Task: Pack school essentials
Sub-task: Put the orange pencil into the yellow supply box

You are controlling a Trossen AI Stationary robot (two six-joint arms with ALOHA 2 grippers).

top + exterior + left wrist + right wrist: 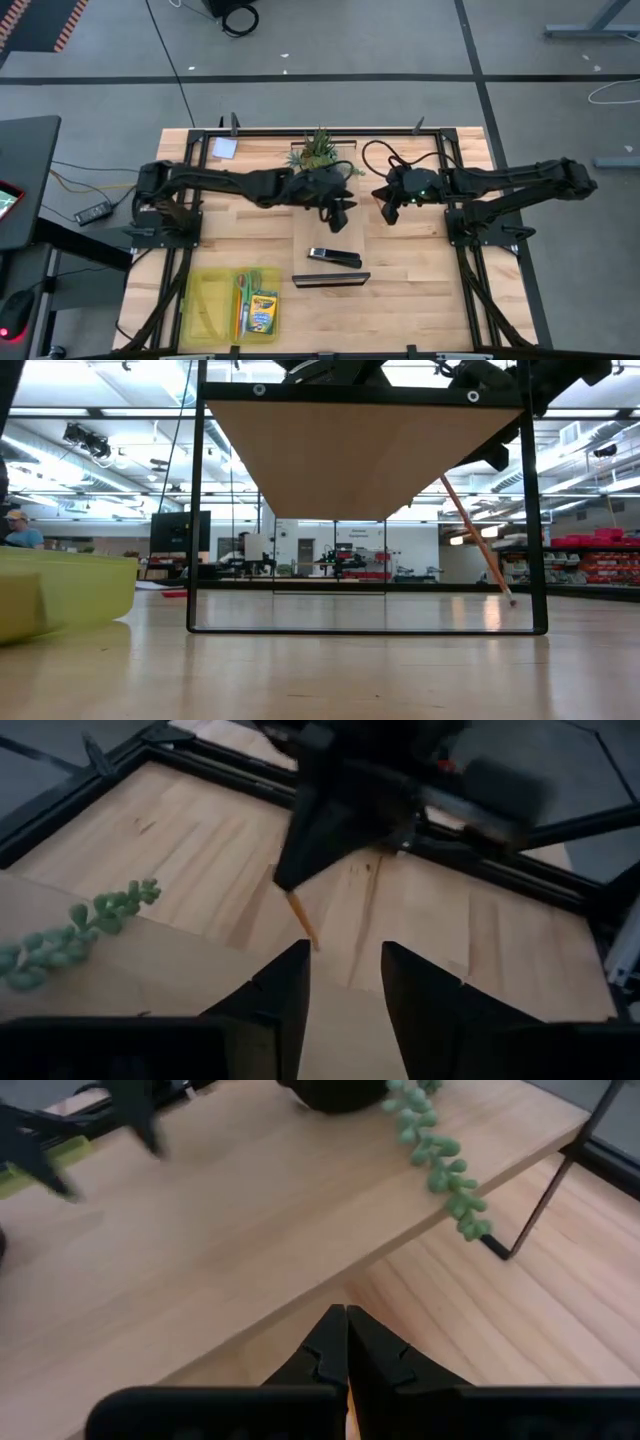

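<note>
Wooden table [420, 300], with a raised shelf [200, 1250] at mid-back carrying the trailing plant [320, 150]. Yellow-green bin [215, 305] at front left, crayon box [262, 313] inside. Left gripper [340, 218] above the shelf, fingers parted, holding nothing. Right gripper [388, 212] just opposite, pinched tight on the thin pencil [478, 538], hanging tip-down. Risk: pencil pivoting or slipping from so narrow a pinch during any handover, dropping under the shelf

Potted plant [320, 150], black stapler [334, 257], table [420, 290]
</note>
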